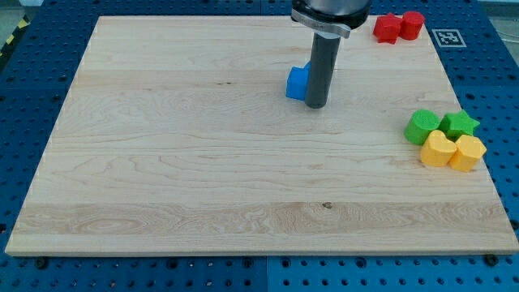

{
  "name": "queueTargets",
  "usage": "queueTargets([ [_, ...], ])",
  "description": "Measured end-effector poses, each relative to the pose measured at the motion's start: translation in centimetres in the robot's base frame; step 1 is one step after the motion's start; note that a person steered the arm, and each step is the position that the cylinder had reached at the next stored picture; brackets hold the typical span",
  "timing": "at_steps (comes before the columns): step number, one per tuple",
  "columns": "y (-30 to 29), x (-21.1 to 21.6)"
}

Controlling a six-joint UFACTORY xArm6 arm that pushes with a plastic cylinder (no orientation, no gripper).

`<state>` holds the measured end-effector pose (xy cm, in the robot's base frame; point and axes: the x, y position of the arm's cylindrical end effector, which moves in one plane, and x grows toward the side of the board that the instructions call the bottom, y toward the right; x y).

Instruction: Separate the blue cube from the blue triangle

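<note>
On your bench, my tip stands just right of a blue block, touching or nearly so; its shape is partly hidden by the rod. Two red blocks sit together at the view's top right. At the right edge, two green blocks cluster above two yellow ones.

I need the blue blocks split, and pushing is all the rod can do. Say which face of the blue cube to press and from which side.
One blue block shows, with part of another just behind it, and my tip stands against its right side, hiding whatever lies behind the rod. It looks like the cube, though I cannot be sure. Probably press that right face and push toward the view's left, where the board lies open.
</note>
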<state>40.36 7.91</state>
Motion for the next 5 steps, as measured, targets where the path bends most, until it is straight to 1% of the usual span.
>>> queueTargets([
  [3, 0.6, 0.0],
  [5, -0.2, -1.5],
])
